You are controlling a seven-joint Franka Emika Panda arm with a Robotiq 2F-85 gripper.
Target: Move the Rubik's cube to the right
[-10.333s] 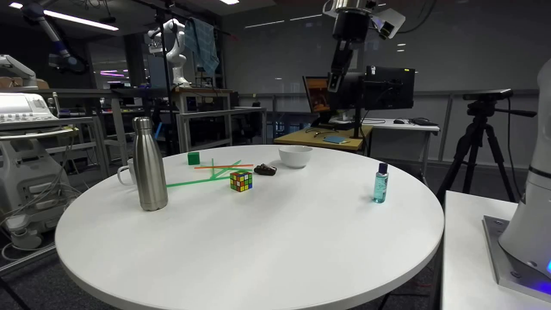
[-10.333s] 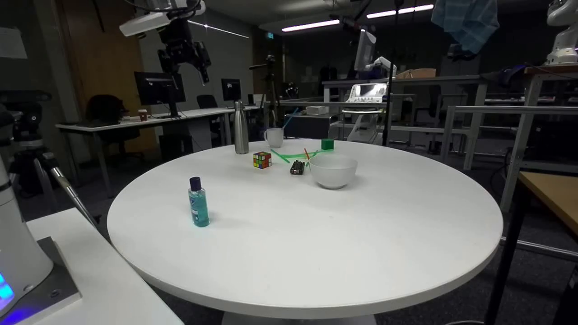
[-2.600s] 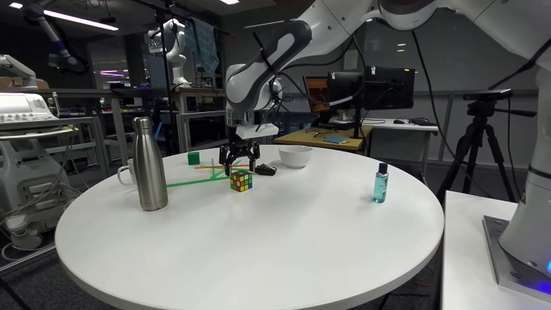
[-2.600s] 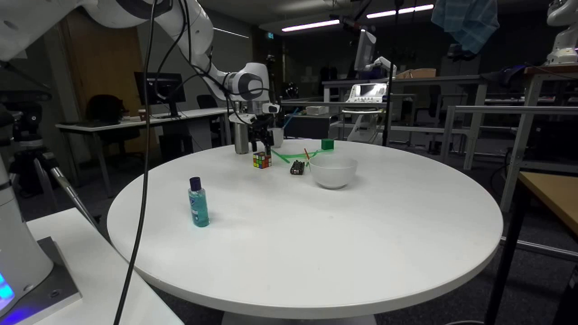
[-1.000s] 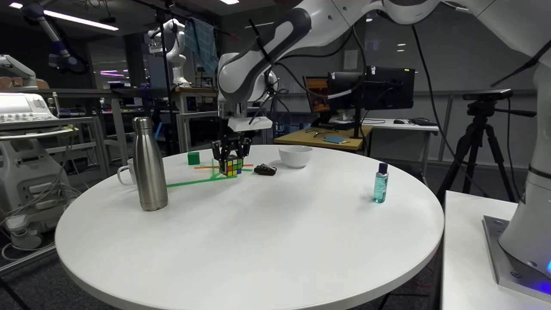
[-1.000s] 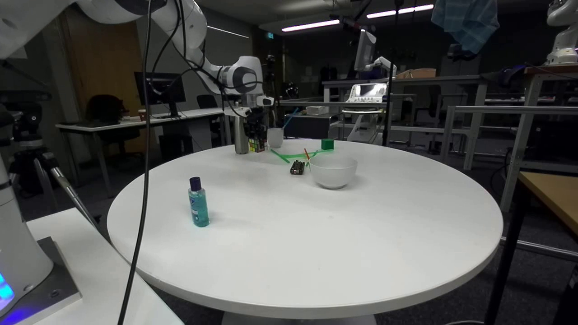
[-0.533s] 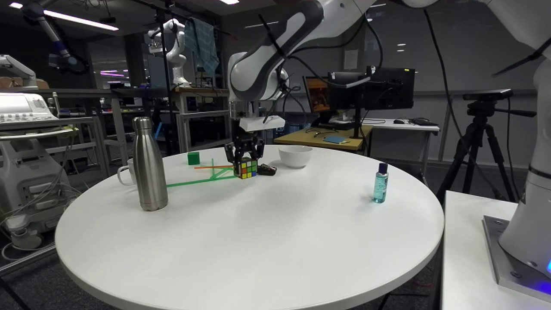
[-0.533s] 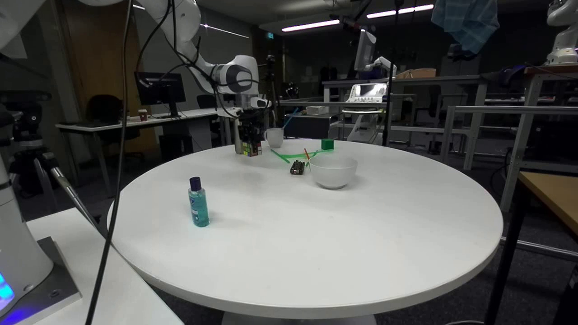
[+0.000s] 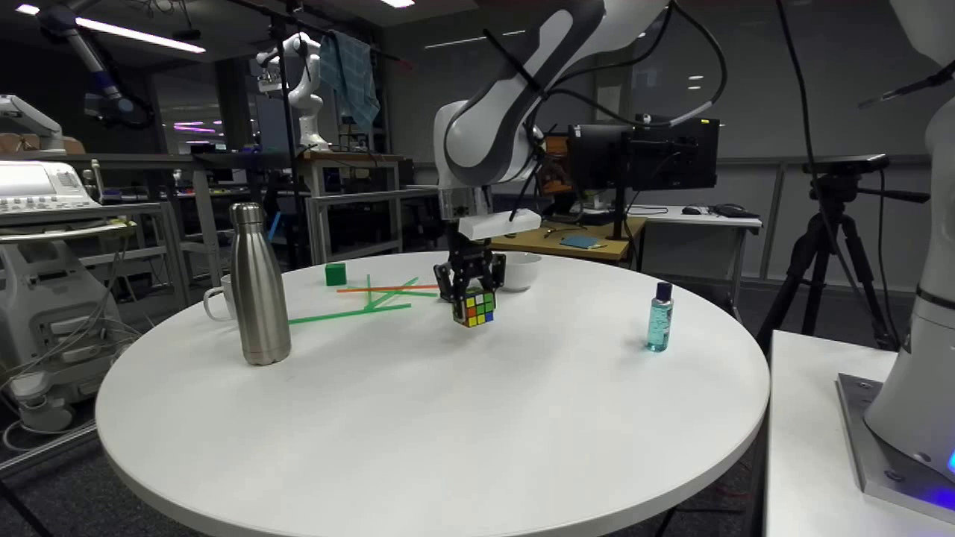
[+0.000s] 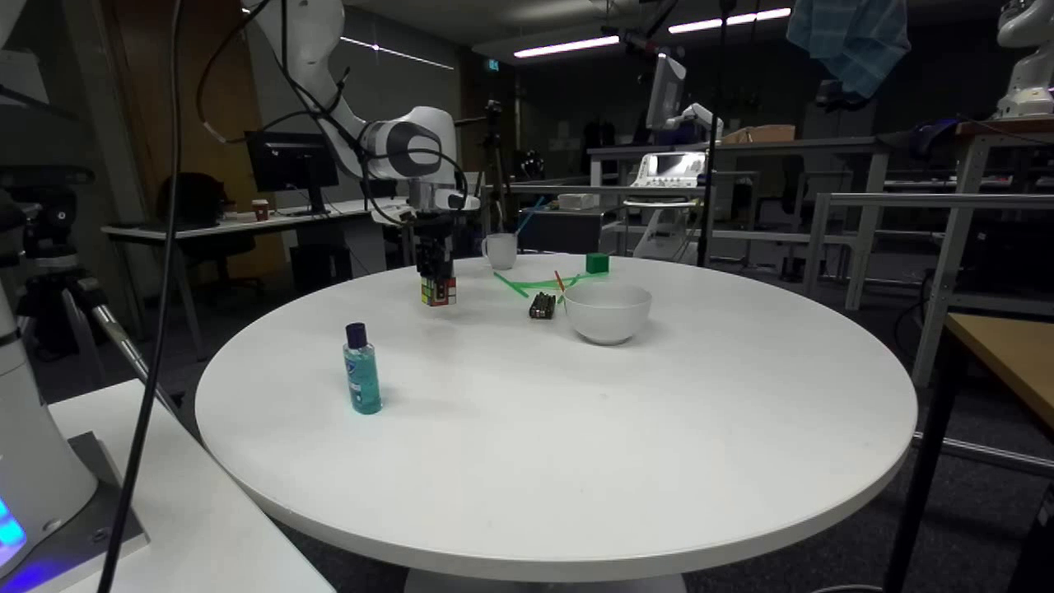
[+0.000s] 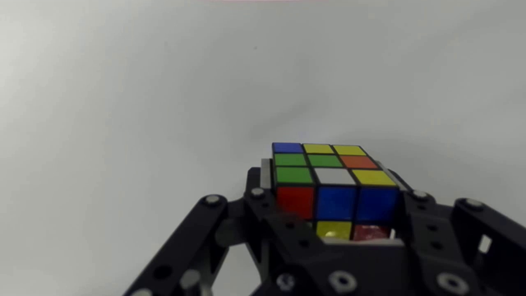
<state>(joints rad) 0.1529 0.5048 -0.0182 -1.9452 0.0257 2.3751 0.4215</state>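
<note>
– Where is the Rubik's cube (image 9: pixel 479 308)?

– In the gripper (image 11: pixel 326 170), over the round white table (image 9: pixel 448 432). It seems to hang just above the top, though the gap is hard to judge.

– And the jaws?

– Parted by the cube's width and no more. The wrist view shows the finger pads (image 11: pixel 266 173) up against two opposite sides, so the cube is held. The Panda arm (image 9: pixel 492 142) reaches down to it from above.

– What lies around it?

– A white bowl (image 10: pixel 608 313), partly hidden behind the gripper in an exterior view. A small black object (image 10: pixel 542 305) lies just beside the bowl, its kind too small to tell.

– And the strips?

– Green strips (image 9: pixel 351 313) and an orange strip (image 9: pixel 388 289) lie crossed on the table, near a green block (image 9: pixel 336 274).

– The rest?

– A stainless-steel bottle (image 9: pixel 261 298) stands upright, and in an exterior view it partly covers a white mug (image 10: pixel 500 251). The small teal bottle (image 9: pixel 659 321), dark-capped and upright, stands well apart from both, toward the robot base (image 9: pixel 914 403), which is on a separate white side table (image 9: pixel 809 418).
</note>
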